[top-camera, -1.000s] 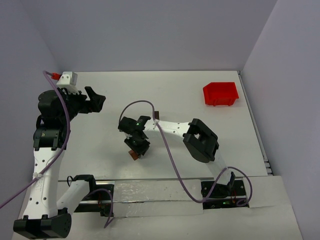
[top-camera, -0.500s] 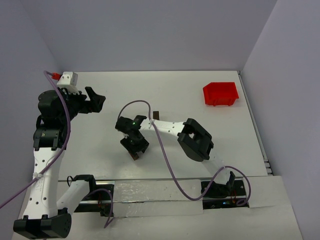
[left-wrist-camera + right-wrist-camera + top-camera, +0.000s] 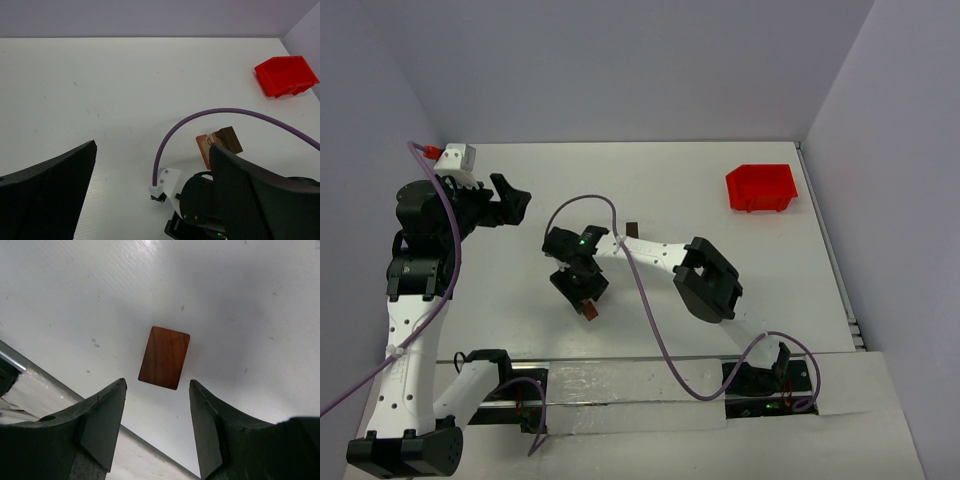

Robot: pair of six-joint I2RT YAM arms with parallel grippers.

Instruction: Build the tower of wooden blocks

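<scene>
A reddish-brown wood block (image 3: 164,357) lies flat on the white table near its front edge, also seen in the top view as the same block (image 3: 591,310). My right gripper (image 3: 157,390) hangs open just above and short of it, touching nothing; from the top camera the right gripper (image 3: 580,290) sits just behind the block. The tower (image 3: 222,142) is a small stack with a dark brown piece over tan and reddish ones, partly hidden by my finger; the top view shows the tower (image 3: 632,231) mid-table. My left gripper (image 3: 154,147) is wide open and empty, held high at far left (image 3: 512,203).
A red plastic bin (image 3: 760,187) stands at the back right, and it shows again as the bin (image 3: 286,75) in the left wrist view. The right arm's purple cable (image 3: 575,212) arches over mid-table. A metal rail (image 3: 620,385) runs along the front edge.
My right gripper is open above the reddish-brown block, which has stayed in the same spot on the table. The right arm has shifted a little to the left. The left arm has not moved.
</scene>
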